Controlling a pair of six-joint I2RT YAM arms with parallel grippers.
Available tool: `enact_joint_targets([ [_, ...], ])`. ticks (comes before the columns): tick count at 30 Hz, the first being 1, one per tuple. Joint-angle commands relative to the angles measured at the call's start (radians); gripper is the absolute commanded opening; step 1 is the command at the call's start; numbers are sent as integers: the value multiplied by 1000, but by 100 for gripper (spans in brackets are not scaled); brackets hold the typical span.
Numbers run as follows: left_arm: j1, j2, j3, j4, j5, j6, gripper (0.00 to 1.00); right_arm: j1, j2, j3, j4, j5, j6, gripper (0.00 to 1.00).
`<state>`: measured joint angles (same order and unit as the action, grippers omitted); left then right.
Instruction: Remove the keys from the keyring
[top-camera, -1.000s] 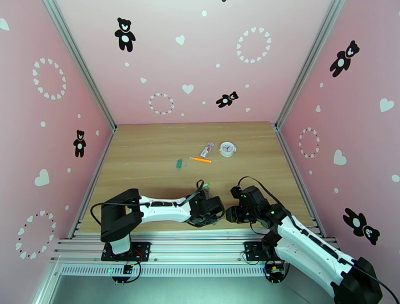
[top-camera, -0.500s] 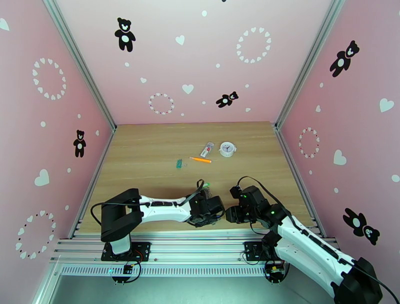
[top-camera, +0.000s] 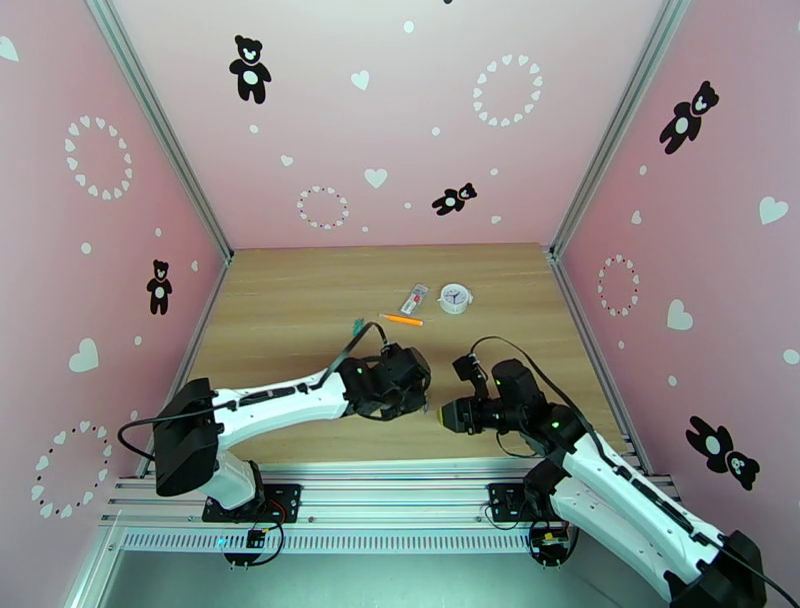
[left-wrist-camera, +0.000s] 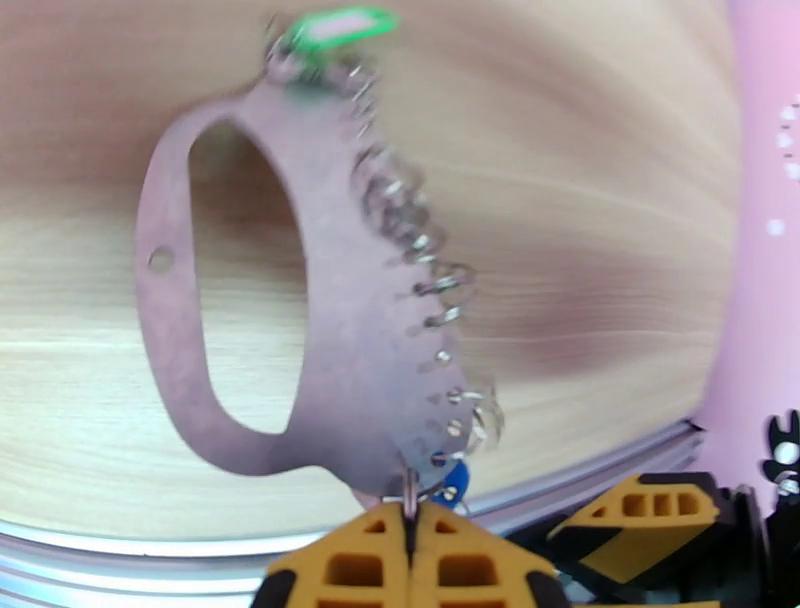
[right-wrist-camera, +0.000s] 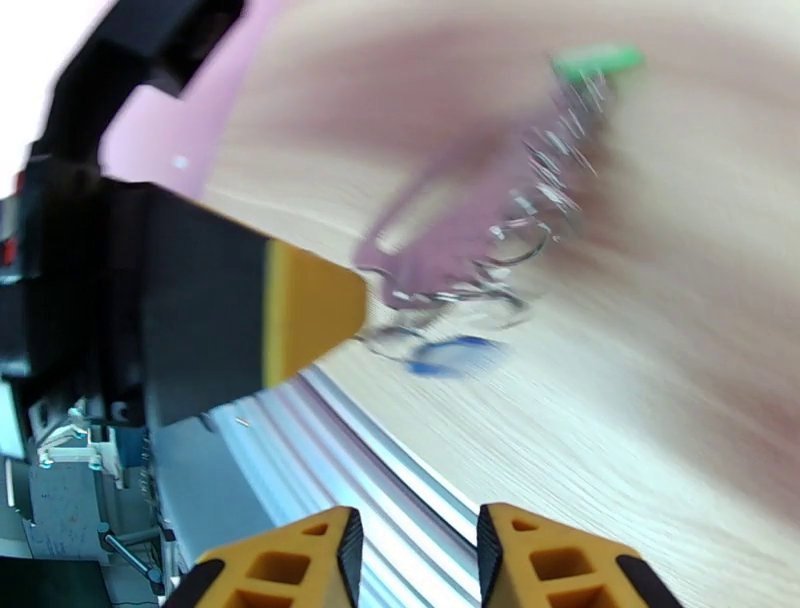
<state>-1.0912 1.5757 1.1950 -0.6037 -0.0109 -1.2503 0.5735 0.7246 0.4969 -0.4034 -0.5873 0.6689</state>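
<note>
Left fingers (left-wrist-camera: 408, 545) are clamped shut on the near end of the keyring (left-wrist-camera: 340, 300), pinching it right where a small metal ring hangs off. The keyring is a flat, dull mauve-grey oval loop with a row of little wire rings down one edge. It sticks out away from the fingers over the counter (left-wrist-camera: 600, 200), close to the front rail. Can't tell if its far end touches the wood or hangs just above it.

Green key (left-wrist-camera: 335, 25) sits at the far end of the loop. Blue key (left-wrist-camera: 455, 482) is on a ring just beside the left fingertips. Both keys are on the keyring.

Right fingers (right-wrist-camera: 418, 550) are parted a bit, with a narrow gap and nothing in it. They point at the left fingers, near but not touching, and the blue key is the closest bit of the keyring to them. The right wrist view is pretty blurry, so no finer detail there.

From above, the two arms meet nose to nose at the front middle of the counter. Further back are an orange pen (top-camera: 400, 319), a small white clock (top-camera: 455, 297), a little packet (top-camera: 414, 298) and a teal trinket (top-camera: 356, 326), all well apart from the keyring.
</note>
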Motion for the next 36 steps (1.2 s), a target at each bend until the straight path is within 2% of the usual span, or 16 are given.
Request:
enact_joint_targets([
  [1,28,-20,98,-68,62,59,0,-4,9,107,9,-33,0,35],
  [11,126,-33,284,-159,176,109,0,-24,73,438,-257,40,-92,35],
  [14,151,-65,284,-131,214,115,0,-55,102,494,-265,-32,-97,36],
  [16,167,-77,288,-133,230,117,0,-69,134,539,-307,-29,-114,36],
  [24,188,-116,327,-98,285,118,0,-84,226,609,-282,-64,-195,36],
  [29,221,-124,350,-88,344,120,0,-109,292,696,-311,-58,-312,36],
  [33,246,-143,355,-75,375,112,0,-144,289,726,-258,-203,-343,38],
  [36,260,-143,369,-60,408,106,0,-146,290,748,-286,-191,-422,39],
])
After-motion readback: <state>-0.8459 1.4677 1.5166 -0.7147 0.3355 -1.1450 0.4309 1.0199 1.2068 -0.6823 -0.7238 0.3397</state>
